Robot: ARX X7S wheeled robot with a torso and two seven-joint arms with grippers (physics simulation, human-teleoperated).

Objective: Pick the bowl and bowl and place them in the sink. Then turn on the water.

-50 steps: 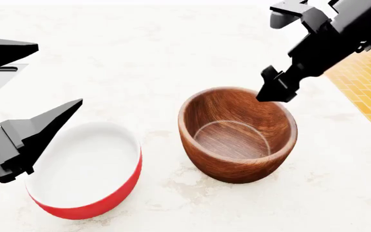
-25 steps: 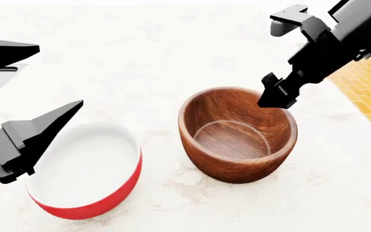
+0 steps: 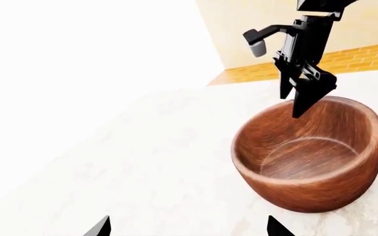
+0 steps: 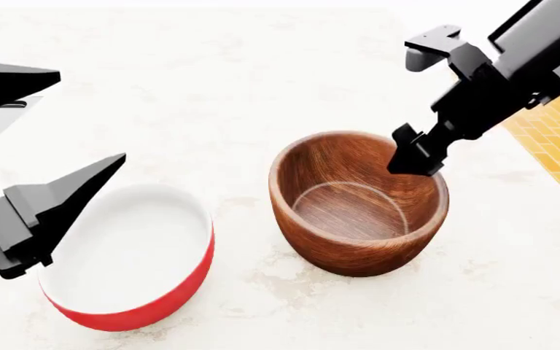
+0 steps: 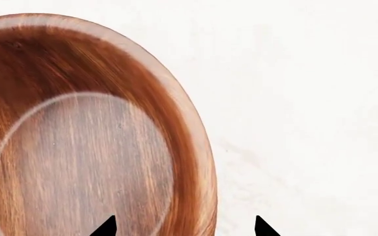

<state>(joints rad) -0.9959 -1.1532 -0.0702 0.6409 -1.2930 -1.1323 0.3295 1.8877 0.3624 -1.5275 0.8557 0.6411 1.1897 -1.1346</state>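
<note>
Wooden bowl: your brown wooden bowl [image 4: 359, 202] stands upright on the pale marbled surface [image 4: 212, 95], to the right of the red one and apart from it.
Red bowl: the red bowl [image 4: 129, 257], white inside, sits upright near the front left of the head view, nothing in it.
Right gripper: your right gripper [image 4: 415, 154] hangs over the far right rim of the wooden bowl. In the right wrist view its two dark tips straddle that rim, one over the inside and one over the outside; the jaws are parted and hold nothing.
Left gripper: your left gripper [image 4: 47, 160] is at the far left, just beside the red bowl's left rim, jaws spread wide and empty.
Floor: a strip of yellow brick-patterned floor [image 4: 553, 131] shows past the surface's right edge.
Sink: not visible in any view.
</note>
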